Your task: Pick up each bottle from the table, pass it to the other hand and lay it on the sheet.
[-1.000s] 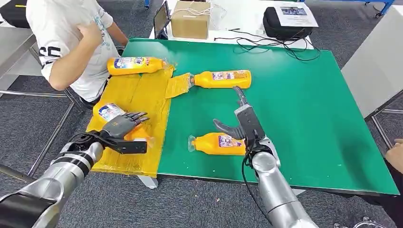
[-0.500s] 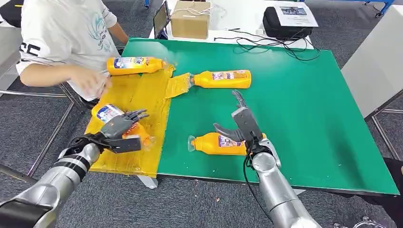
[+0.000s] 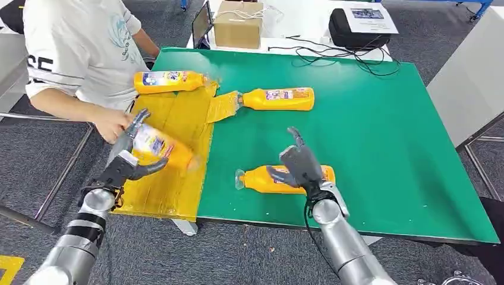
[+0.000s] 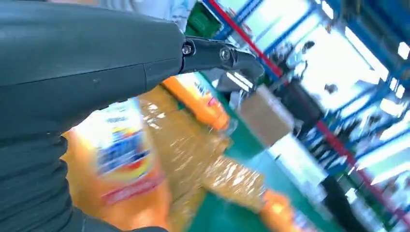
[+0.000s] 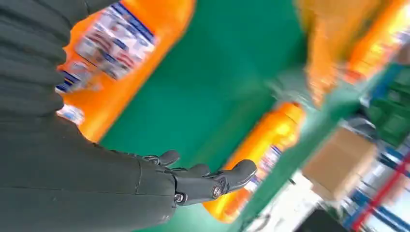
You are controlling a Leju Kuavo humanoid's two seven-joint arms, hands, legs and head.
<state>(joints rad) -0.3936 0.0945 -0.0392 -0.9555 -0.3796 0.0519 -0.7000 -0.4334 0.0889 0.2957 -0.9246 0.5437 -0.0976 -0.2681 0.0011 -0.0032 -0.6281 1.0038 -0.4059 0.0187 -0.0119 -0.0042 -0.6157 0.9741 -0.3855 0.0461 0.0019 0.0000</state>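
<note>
Both arms are silver and jointed, with black bands near the wrists. A black cable loops beside the right hand (image 3: 302, 164). The left hand (image 3: 126, 155) is dark grey with darker fingers; its ribbed cover and screws appear close up.

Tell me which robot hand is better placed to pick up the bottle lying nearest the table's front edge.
The right robot hand: it hovers open directly over that bottle on the green table. The left robot hand is open and raised over the yellow sheet.
</note>
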